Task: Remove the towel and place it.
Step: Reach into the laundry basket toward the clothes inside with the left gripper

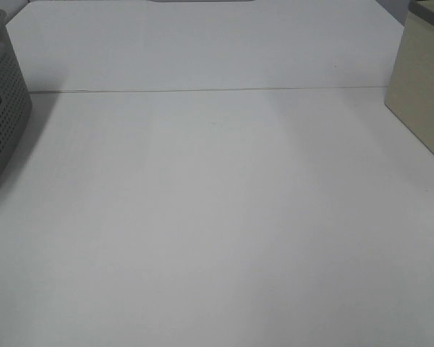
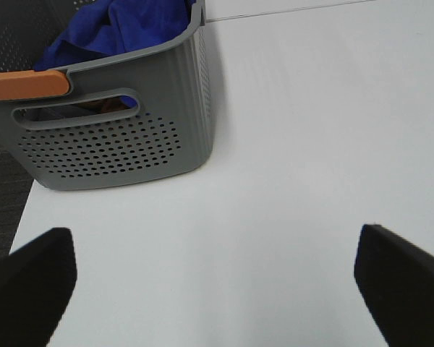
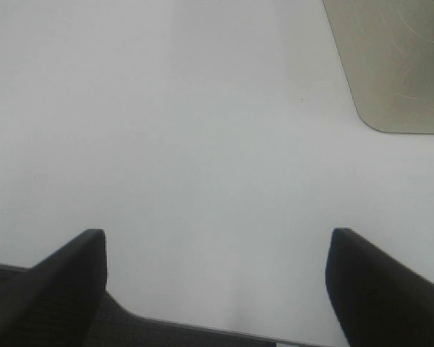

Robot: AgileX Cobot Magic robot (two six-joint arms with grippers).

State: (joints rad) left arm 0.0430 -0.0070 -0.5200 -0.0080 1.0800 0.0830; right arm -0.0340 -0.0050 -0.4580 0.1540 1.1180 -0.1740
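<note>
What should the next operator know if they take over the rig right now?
Left gripper: open, empty, over bare table, facing the grey basket.
Right gripper: open, empty, over bare table near the beige box.
Towel: bunched inside the grey basket at the table's left edge, untouched.
Done: nothing yet.
Left: lift the towel out of the basket, probably with the left gripper as the nearer one, and place it. The pictures do not show a marked spot for it.
</note>
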